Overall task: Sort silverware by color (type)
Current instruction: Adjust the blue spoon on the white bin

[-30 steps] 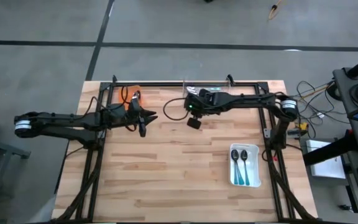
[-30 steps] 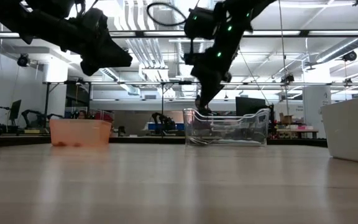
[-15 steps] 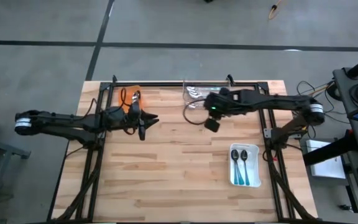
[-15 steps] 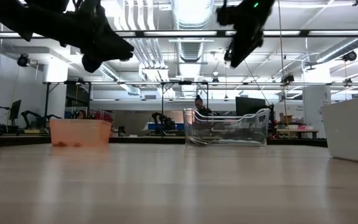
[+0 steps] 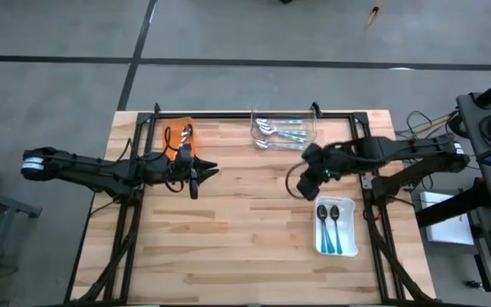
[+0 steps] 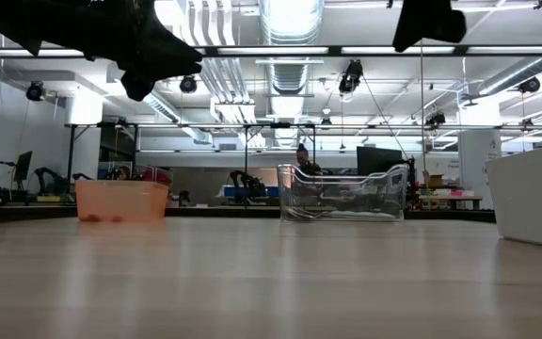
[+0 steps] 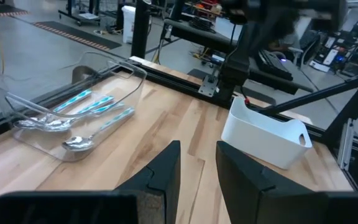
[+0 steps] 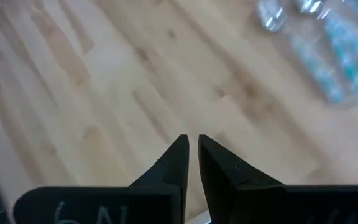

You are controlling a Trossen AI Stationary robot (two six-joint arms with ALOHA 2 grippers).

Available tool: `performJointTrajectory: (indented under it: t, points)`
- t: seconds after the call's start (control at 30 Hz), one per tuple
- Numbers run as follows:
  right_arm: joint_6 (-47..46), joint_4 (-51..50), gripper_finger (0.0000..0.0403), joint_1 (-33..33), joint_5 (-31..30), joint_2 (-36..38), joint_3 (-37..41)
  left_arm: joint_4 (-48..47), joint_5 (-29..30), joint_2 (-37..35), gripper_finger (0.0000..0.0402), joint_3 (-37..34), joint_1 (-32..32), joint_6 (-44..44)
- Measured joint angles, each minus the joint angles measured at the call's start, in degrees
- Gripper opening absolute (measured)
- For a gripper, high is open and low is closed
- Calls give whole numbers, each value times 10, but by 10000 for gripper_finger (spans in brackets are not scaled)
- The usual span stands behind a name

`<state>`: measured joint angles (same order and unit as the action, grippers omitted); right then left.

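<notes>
The right gripper's (image 5: 311, 183) fingers are shut, and from above no spoon can be made out in them. It has left the clear tray (image 5: 314, 128), where it was a second ago, and now hangs between that tray and the white tray (image 5: 352, 246). Two teal-handled spoons (image 5: 329, 223) lie in the white tray and several more spoons (image 5: 278, 130) remain in the clear tray. The left gripper (image 5: 196, 177) waits well to the left of the clear tray, beside the orange tray (image 5: 177, 128), and has barely moved. From table height the right gripper (image 6: 426, 24) has risen from the clear tray's (image 6: 342, 193) rim to the top edge, and the left gripper (image 6: 149, 75) hangs high above the table. In the left wrist view the fingers (image 7: 166, 171) stand a little apart with nothing between them, and the clear tray's (image 7: 132, 70) spoons (image 7: 86, 106) lie side by side, all teal-handled or plain as far as can be seen. In the right wrist view the fingers (image 8: 176, 158) show only a thin slit and bare wood beyond. Blurred teal-handled spoons (image 8: 328, 37) lie off to one side, in which tray I cannot tell. I judge this a carry toward the white tray, though whether anything is carried is uncertain. The sorting is far from finished.
</notes>
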<state>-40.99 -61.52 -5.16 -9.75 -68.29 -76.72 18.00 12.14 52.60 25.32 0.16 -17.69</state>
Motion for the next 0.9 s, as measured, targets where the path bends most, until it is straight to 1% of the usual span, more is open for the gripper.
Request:
performJointTrajectory:
  t: [0.13,0.23,0.37,0.57,0.77,0.9]
  points:
    - [-77,-1,27,-47,50,-1,24,0,0,0,84,0,0,0]
    - [-144,-8,27,-86,64,-1,46,1,1,0,84,0,0,0]
    - [-237,-37,27,-116,100,0,81,8,8,0,84,0,0,5]
    - [-370,-39,27,-166,173,1,163,28,9,0,84,0,0,37]
    - [-452,-8,27,-205,193,1,248,30,9,0,84,8,0,76]
    - [-481,18,27,-209,192,1,288,30,9,0,84,22,0,106]
